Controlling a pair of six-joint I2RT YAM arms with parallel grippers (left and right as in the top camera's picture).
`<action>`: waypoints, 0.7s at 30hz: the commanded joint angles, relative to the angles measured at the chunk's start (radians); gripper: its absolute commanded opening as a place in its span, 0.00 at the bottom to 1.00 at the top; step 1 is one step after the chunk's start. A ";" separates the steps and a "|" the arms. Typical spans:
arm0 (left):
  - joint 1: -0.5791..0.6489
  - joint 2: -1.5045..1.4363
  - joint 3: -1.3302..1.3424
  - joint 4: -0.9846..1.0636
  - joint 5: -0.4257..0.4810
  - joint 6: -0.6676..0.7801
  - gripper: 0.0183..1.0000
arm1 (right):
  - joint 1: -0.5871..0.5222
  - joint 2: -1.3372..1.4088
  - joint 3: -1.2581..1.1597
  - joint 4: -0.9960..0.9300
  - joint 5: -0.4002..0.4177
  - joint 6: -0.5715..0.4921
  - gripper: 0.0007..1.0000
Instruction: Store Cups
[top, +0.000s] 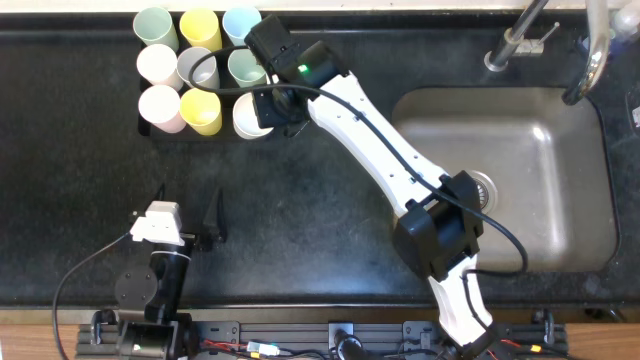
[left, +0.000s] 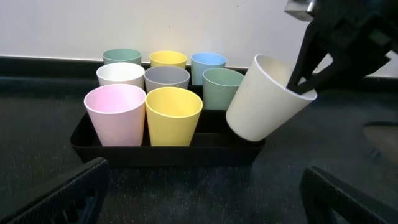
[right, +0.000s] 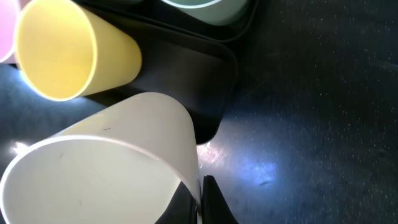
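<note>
A black tray (left: 161, 152) at the back left of the counter holds several pastel cups, among them a pink cup (left: 115, 115) and a yellow cup (left: 173, 116) in its near row. My right gripper (top: 276, 104) is shut on the rim of a white cup (left: 267, 99), one finger inside and one outside. The white cup (top: 250, 116) hangs tilted over the tray's near right corner, beside the yellow cup (right: 68, 53). The right wrist view has the white cup (right: 106, 168) close up, over the tray's corner (right: 214, 74). My left gripper (top: 190, 218) rests open low over the counter, a short way in front of the tray (top: 143, 127).
A steel sink (top: 560, 140) with a tap (top: 515, 40) lies to the right. The dark counter (top: 300, 220) between tray, sink and arm bases is bare. A wall runs behind the tray.
</note>
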 joint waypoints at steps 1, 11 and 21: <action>-0.008 -0.009 -0.001 -0.003 0.016 0.021 1.00 | 0.003 0.028 0.041 0.013 0.028 0.010 0.04; -0.008 -0.009 -0.001 -0.003 0.016 0.021 1.00 | 0.003 0.080 0.041 0.061 0.041 0.036 0.04; -0.008 -0.009 -0.001 -0.003 0.016 0.021 1.00 | 0.003 0.082 0.040 0.116 0.041 0.044 0.04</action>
